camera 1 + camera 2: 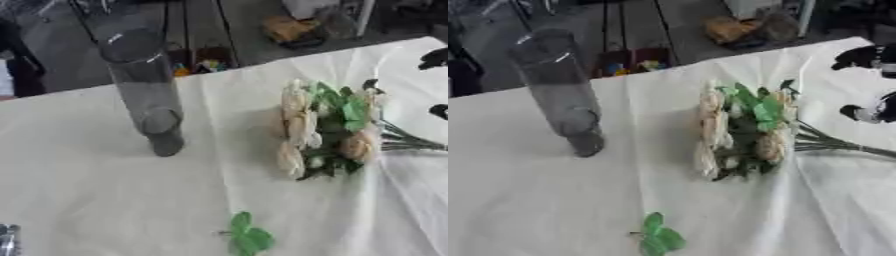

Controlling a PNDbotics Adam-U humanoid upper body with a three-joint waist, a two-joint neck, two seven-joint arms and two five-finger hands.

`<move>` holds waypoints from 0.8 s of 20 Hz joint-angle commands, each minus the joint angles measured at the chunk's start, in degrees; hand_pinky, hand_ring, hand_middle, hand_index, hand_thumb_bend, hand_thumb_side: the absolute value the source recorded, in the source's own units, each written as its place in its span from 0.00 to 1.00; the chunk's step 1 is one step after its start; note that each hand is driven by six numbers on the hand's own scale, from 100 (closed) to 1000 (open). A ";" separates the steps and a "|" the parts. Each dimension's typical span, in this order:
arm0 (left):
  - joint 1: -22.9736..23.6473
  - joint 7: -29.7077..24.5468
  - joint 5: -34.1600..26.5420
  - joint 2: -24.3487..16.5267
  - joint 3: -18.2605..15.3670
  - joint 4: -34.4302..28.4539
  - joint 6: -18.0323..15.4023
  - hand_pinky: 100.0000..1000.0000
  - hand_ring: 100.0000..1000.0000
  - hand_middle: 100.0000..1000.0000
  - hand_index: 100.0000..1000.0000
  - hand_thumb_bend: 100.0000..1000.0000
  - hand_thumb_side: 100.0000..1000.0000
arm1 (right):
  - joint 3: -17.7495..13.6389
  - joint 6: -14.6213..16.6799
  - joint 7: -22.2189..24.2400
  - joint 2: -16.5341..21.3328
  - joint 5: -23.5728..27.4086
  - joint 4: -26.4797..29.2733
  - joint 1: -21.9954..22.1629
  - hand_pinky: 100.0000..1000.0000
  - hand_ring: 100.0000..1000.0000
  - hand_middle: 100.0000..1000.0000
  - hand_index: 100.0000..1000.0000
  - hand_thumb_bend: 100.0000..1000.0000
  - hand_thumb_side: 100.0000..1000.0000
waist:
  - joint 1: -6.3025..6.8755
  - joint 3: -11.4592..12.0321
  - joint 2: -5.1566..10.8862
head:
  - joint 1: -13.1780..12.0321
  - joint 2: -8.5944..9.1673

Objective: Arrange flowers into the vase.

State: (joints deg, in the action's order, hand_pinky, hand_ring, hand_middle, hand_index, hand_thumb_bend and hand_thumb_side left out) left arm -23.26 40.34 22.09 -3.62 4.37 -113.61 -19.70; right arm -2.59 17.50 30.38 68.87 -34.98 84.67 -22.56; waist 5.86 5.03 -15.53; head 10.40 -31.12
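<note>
Glass vase [144, 90] upright at 10 o'clock; bouquet [325, 130] lying at 3 o'clock.
Right hand [866, 85] above the stems, grip indeterminate; loose leaf [247, 235] at 6 o'clock.

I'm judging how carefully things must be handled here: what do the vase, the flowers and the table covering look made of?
The vase looks like clear glass or hard plastic: the floor shows through it and its rim glints. The flowers look artificial, probably fabric with plastic stems, though that's uncertain. The table covering looks like pale matte cloth or paper with fold creases.
</note>
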 commanded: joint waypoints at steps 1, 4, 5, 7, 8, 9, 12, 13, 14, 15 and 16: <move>-0.78 -0.20 -0.30 -0.94 0.13 -0.98 -0.11 0.47 0.72 0.72 0.78 0.15 0.96 | 0.13 -0.77 -1.53 2.12 -1.56 0.94 -0.19 0.77 0.92 1.00 1.00 0.21 0.52 | -0.39 0.14 0.80 | 1.06 0.66; -0.86 -0.25 -0.37 -0.85 0.18 -0.98 -0.11 0.47 0.72 0.72 0.78 0.15 0.96 | 0.81 -1.50 -2.54 1.48 -1.90 0.69 -0.19 0.79 0.97 1.00 1.00 0.24 0.51 | -0.37 0.31 0.75 | 2.28 0.97; -0.87 -0.28 -0.42 -0.80 0.23 -0.98 -0.09 0.47 0.72 0.72 0.78 0.15 0.96 | 1.16 -1.67 -2.61 1.21 -1.94 0.53 -0.27 0.80 0.99 1.00 1.00 0.25 0.51 | -0.34 0.36 0.73 | 2.48 1.06; -0.93 -0.37 -0.49 -0.73 0.32 -0.98 -0.08 0.47 0.72 0.72 0.78 0.15 0.96 | 1.85 -1.97 -2.38 0.73 -2.08 0.11 -0.54 0.81 1.00 1.00 1.00 0.25 0.50 | -0.30 0.48 0.74 | 2.77 1.15; -0.97 -0.41 -0.51 -0.71 0.34 -0.98 -0.10 0.47 0.72 0.72 0.78 0.15 0.96 | 2.22 -2.12 -2.20 0.47 -2.31 -0.11 -0.70 0.82 1.00 1.00 1.00 0.25 0.50 | -0.29 0.55 0.75 | 2.88 1.16; -0.99 -0.44 -0.54 -0.69 0.34 -0.98 -0.11 0.47 0.72 0.72 0.78 0.15 0.96 | 2.56 -2.28 -2.09 0.24 -2.62 -0.28 -0.85 0.82 1.00 1.00 1.00 0.24 0.49 | -0.26 0.62 0.76 | 2.93 1.17; -1.02 -0.54 -0.63 -0.61 0.40 -0.98 -0.09 0.47 0.72 0.72 0.78 0.15 0.96 | 3.59 -3.10 -2.19 -0.42 -3.94 -0.86 -1.27 0.81 0.98 1.00 1.00 0.23 0.48 | -0.15 0.74 0.78 | 3.39 1.15; -1.04 -0.57 -0.67 -0.58 0.42 -0.98 -0.09 0.47 0.72 0.72 0.78 0.15 0.96 | 3.88 -3.37 -2.28 -0.69 -4.21 -1.10 -1.39 0.79 0.96 1.00 1.00 0.23 0.48 | -0.13 0.77 0.79 | 3.86 1.13; -1.04 -0.59 -0.70 -0.55 0.43 -0.98 -0.09 0.46 0.72 0.72 0.78 0.15 0.96 | 4.12 -3.57 -2.35 -0.91 -4.37 -1.33 -1.50 0.80 0.96 1.00 1.00 0.23 0.48 | -0.12 0.78 0.78 | 4.29 1.14; -1.04 -0.61 -0.73 -0.52 0.45 -0.98 -0.09 0.46 0.72 0.72 0.78 0.15 0.96 | 4.36 -3.65 -2.41 -1.11 -4.43 -1.54 -1.59 0.81 0.98 1.00 1.00 0.24 0.48 | -0.10 0.77 0.76 | 4.62 1.17; -1.03 -0.60 -0.77 -0.49 0.46 -0.98 -0.08 0.46 0.72 0.72 0.78 0.15 0.96 | 4.59 -3.65 -2.41 -1.28 -4.38 -1.73 -1.68 0.81 0.99 1.00 1.00 0.24 0.48 | -0.09 0.76 0.75 | 4.79 1.20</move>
State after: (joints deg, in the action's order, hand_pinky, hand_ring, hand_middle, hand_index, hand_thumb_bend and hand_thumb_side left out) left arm -23.47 40.03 21.59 -3.57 4.74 -113.61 -19.79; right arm 2.29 14.13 28.12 66.22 -38.76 83.04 -23.26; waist 6.12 5.77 -15.57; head 14.77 -30.61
